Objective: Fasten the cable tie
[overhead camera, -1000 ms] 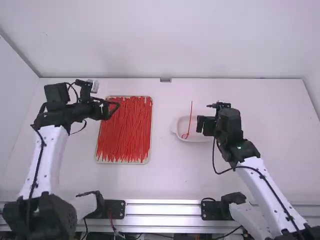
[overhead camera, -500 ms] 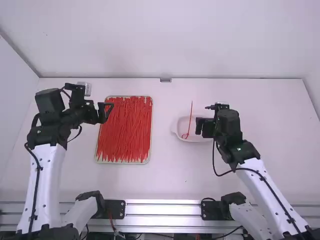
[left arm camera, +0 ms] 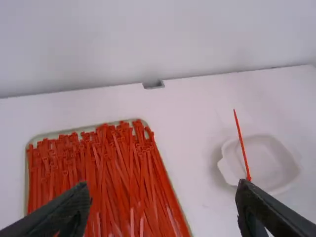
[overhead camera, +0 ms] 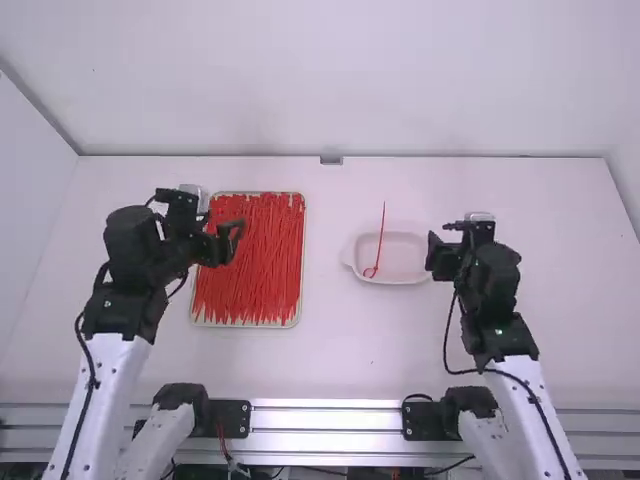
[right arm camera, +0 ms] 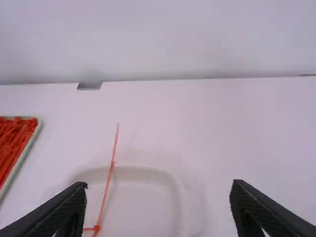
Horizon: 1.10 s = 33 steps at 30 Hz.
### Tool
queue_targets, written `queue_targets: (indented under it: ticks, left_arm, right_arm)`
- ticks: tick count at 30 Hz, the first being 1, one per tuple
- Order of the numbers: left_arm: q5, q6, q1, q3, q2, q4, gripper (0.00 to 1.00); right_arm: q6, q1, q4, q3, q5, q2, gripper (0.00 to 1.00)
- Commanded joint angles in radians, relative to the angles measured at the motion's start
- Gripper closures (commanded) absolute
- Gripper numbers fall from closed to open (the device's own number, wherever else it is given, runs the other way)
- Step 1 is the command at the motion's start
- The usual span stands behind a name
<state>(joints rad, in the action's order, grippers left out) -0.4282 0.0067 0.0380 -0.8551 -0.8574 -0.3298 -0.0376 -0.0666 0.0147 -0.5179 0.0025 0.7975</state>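
From my high view, the tray (overhead camera: 246, 324) sits on the table (overhead camera: 330, 335) left of the middle, with the heap of cable ties (overhead camera: 258, 262) lying in it, running lengthwise away from me. Right of the middle, well apart from the tray, sits the dish (overhead camera: 405, 277). A single cable tie (overhead camera: 382, 228) has one end in the dish and its tail reaching past the far rim. My left hand (overhead camera: 232, 243) hangs over the tray's left part, toward its far end. My right hand (overhead camera: 434, 254) is just beside the dish's right rim. A small bracket (overhead camera: 331, 158) sits at the table's far edge, behind the gap between tray and dish.
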Motion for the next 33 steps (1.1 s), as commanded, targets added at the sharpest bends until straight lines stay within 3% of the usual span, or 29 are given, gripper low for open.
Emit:
queue_targets:
  ticks: [1,13,22,33]
  left_arm:
    - [0.076,-0.007,-0.038,0.043,0.053,0.031,0.27]
    - [0.361,-0.007,-0.038,0.327,0.337,0.315,0.56]
    - [0.428,-0.007,-0.038,0.507,0.517,0.33,0.74]
    - [0.428,-0.007,-0.038,0.692,0.702,0.33,0.92]
  right_arm:
    - [0.038,0.045,-0.015,0.048,-0.002,-0.052,0.28]
    - [0.038,0.067,-0.015,0.336,-0.002,-0.34,0.57]
    - [0.038,0.067,-0.015,0.507,-0.002,-0.512,0.74]
    - [0.038,0.067,-0.015,0.518,-0.002,-0.682,0.91]
